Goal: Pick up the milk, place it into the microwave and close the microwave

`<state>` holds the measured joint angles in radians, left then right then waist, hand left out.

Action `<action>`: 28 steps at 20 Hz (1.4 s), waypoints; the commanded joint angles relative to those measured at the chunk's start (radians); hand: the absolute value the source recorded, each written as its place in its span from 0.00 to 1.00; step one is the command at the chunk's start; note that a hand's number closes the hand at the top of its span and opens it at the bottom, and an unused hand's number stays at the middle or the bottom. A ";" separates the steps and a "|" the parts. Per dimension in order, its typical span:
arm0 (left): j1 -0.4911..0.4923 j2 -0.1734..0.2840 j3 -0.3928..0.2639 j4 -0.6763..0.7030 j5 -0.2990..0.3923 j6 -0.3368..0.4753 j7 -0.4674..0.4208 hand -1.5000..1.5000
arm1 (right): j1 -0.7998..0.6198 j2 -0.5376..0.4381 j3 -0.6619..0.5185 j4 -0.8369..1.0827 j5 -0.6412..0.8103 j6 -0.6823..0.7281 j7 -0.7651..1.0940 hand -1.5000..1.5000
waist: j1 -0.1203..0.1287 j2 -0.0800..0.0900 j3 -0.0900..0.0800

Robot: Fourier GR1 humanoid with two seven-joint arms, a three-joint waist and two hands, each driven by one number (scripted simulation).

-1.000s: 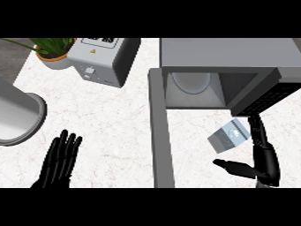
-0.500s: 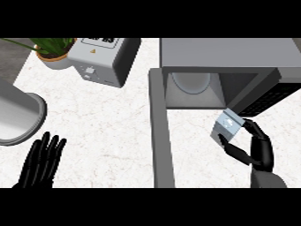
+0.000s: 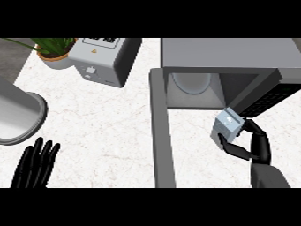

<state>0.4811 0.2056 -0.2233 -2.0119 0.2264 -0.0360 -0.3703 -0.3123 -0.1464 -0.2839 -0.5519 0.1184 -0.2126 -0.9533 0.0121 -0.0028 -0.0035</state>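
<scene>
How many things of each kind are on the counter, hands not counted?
Milk carton: 1
Microwave: 1
Toaster: 1
Potted plant: 1
Grey cylinder: 1
Total: 5

Clearance at the microwave mouth

Grey box microwave [image 3: 234,53] cavity open toward near side; white round plate [image 3: 192,82] occupies its floor at left. Dark control panel [image 3: 273,95] flanks the right. Bare white marble counter [image 3: 107,128] left of it.

right hand [image 3: 252,143] | lifted milk [image 3: 228,126] nearer microwave [image 3: 244,66] | left hand [image 3: 36,165] raised
</scene>
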 commanded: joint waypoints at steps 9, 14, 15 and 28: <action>0.042 0.007 0.066 0.018 0.052 -0.069 -0.031 0.00 | -0.073 0.093 0.030 0.086 0.003 0.019 -0.117 1.00 | 0.001 0.003 0.004; -0.018 0.037 0.126 0.019 0.107 -0.087 0.048 0.00 | -0.065 0.140 0.068 -0.004 -0.013 0.045 -0.082 1.00 | -0.009 0.002 0.004; 0.050 0.042 0.133 0.057 0.092 -0.140 -0.058 0.00 | -0.020 0.117 0.076 -0.022 -0.015 0.096 -0.127 1.00 | -0.006 0.001 0.003; 0.028 0.014 0.190 0.073 0.094 -0.179 -0.019 0.00 | 0.019 0.146 0.359 -0.377 -0.072 -0.245 0.206 1.00 | -0.005 0.002 0.003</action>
<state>0.4880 0.2237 -0.0493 -1.9492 0.3295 -0.1849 -0.3699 -0.2734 -0.0040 0.0279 -0.9038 0.0430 -0.3624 -0.7999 0.0022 -0.0031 -0.0011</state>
